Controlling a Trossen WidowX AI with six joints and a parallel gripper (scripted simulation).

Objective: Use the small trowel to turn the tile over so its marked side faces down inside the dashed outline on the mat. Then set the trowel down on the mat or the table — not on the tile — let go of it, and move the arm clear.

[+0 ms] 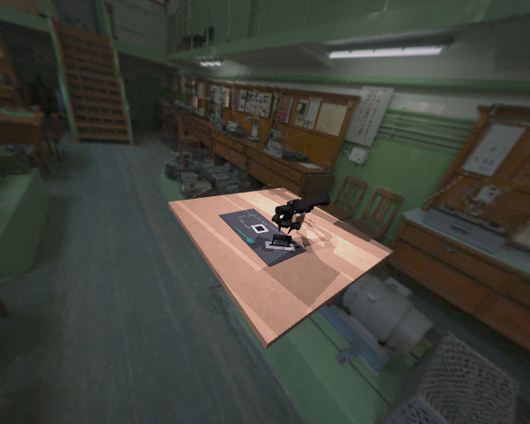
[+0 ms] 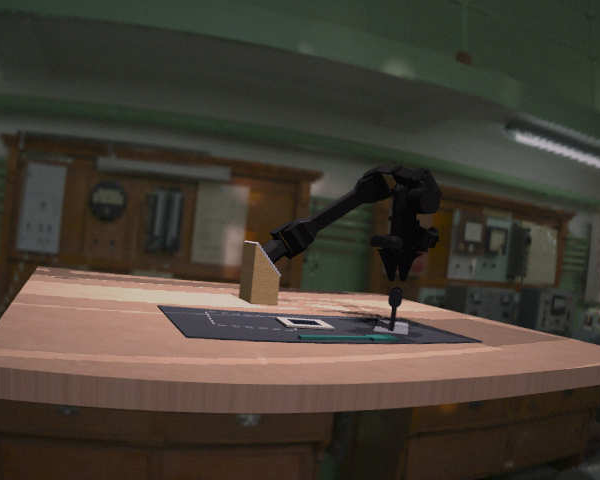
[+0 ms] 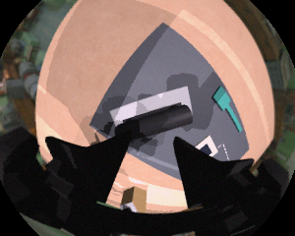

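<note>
A trowel with a thick black handle [image 1: 282,238] [image 2: 395,297] [image 3: 162,120] above a flat pale plate [image 2: 401,328] [image 3: 152,100] rests on the mat. My gripper [image 1: 283,231] [image 2: 398,279] [image 3: 152,137] is open and empty just above the handle; the handle runs roughly along the line between the fingertips. A pale square tile [image 1: 253,226] [image 2: 318,325] [image 3: 209,144] with a dark square on its upper face lies flat, beside or partly over the near end of the dashed outline [image 2: 210,318]. A finger partly hides the tile in the wrist view.
The dark mat [image 1: 274,259] [image 2: 186,322] [image 3: 162,44] lies on the wooden table [image 1: 238,278] [image 2: 135,356]. A teal flat-bladed tool [image 1: 245,236] [image 2: 341,337] [image 3: 220,98] lies along the mat's edge. A wooden block [image 2: 261,281] [image 3: 137,197] stands behind the mat by the arm.
</note>
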